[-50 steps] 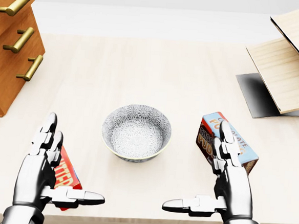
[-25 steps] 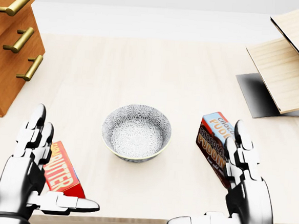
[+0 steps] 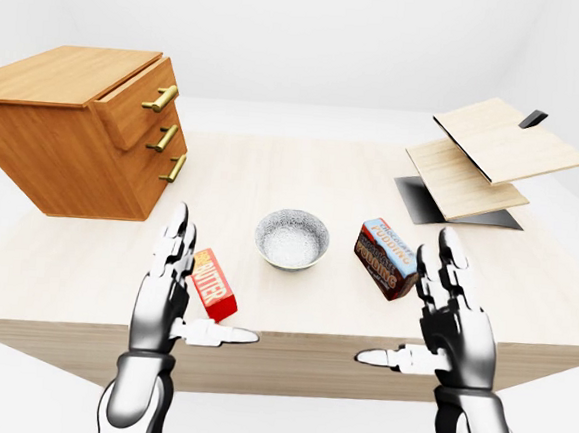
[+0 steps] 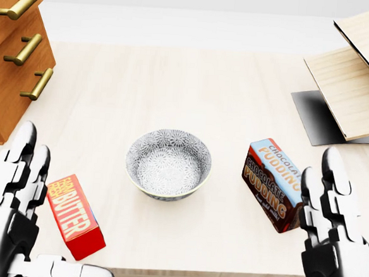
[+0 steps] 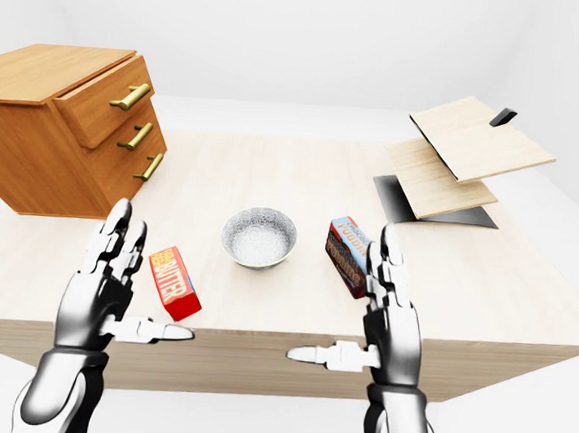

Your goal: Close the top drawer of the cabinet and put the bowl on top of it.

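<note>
Flanking bowl: L hand, R hand, fingers spread.

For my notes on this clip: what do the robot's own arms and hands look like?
Both the left hand and right hand are white to pale grey with black joints, and each has a thumb and four slim, segmented fingers. What shows of the forearms is white with dark parts. No cables, markings or sleeves show.

Cabinet, one; drawers, three; handles, three. Bowl, one. Butter box, one. Pudding box, one. Boards, two. Left hand, right hand: two.
</note>
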Available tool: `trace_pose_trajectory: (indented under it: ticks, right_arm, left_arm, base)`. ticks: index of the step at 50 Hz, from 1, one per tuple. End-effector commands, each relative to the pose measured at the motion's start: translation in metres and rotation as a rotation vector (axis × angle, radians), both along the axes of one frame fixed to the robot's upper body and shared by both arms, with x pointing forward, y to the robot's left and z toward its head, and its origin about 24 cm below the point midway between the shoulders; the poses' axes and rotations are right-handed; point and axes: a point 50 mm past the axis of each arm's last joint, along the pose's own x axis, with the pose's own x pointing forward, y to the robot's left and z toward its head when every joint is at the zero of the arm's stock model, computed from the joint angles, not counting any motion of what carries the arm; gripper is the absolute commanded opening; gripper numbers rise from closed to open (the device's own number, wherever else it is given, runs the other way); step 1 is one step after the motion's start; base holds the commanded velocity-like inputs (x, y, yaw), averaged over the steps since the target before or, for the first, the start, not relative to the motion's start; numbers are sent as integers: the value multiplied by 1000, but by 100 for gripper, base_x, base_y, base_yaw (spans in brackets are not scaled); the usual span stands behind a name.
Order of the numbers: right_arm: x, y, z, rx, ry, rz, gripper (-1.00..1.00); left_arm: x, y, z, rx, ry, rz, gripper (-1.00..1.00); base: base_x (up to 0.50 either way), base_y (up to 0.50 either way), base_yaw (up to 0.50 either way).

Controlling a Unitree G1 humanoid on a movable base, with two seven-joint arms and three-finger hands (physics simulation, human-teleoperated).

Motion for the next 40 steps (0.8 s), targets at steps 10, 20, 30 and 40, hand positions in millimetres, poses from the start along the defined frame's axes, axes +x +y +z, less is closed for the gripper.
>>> trace_pose_trajectory:
  ticks: [10,20,30,40]
  right_arm:
    - [-18,-7,17,25,-79,-13,100]
    - [-20,-7,17,25,-81,-16,100]
    - [-21,-7,18,26,-92,-10,100]
    - [-22,-6,18,28,-96,-5,100]
  left_arm:
    - [-25,-8,10,42,-26,0,100]
    - [-27,-8,11,43,-30,0,100]
    - [-26,-6,12,37,-32,7,100]
    - [-27,-5,14,33,-37,8,100]
  base:
    - [0,0,0]
    - [0,0,0]
    - [0,0,0]
    - [14,0,0]
